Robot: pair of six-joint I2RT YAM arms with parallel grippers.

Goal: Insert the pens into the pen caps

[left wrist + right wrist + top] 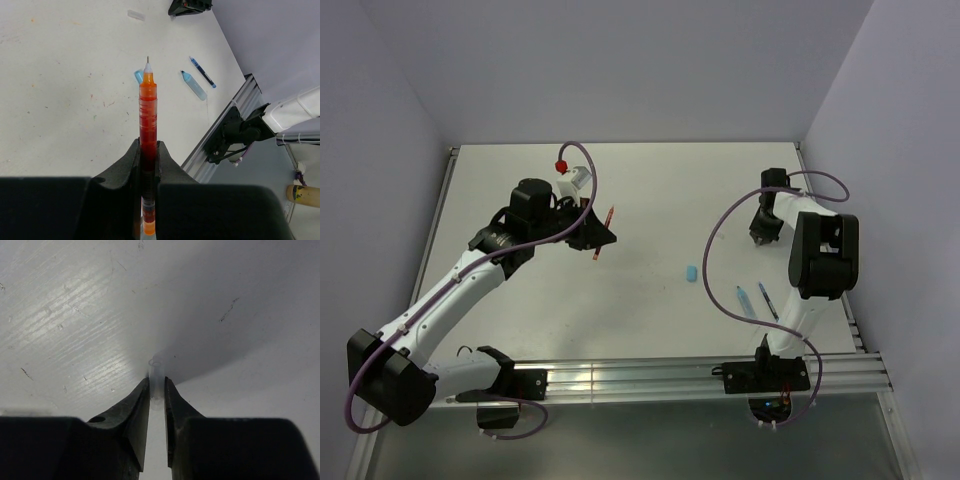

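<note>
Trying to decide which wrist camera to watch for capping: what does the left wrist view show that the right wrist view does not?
Only the left wrist view: the red pen clamped in the left gripper, tip pointing outward, with a light blue marker, a dark blue pen and a light blue cap lying on the table beyond it. Only the right wrist view: a small clear cap between the right gripper fingertips, which appear to touch it. Both: the scuffed white table.

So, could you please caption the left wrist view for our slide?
Left gripper clamps the red pen, tip outward, above the table.
</note>
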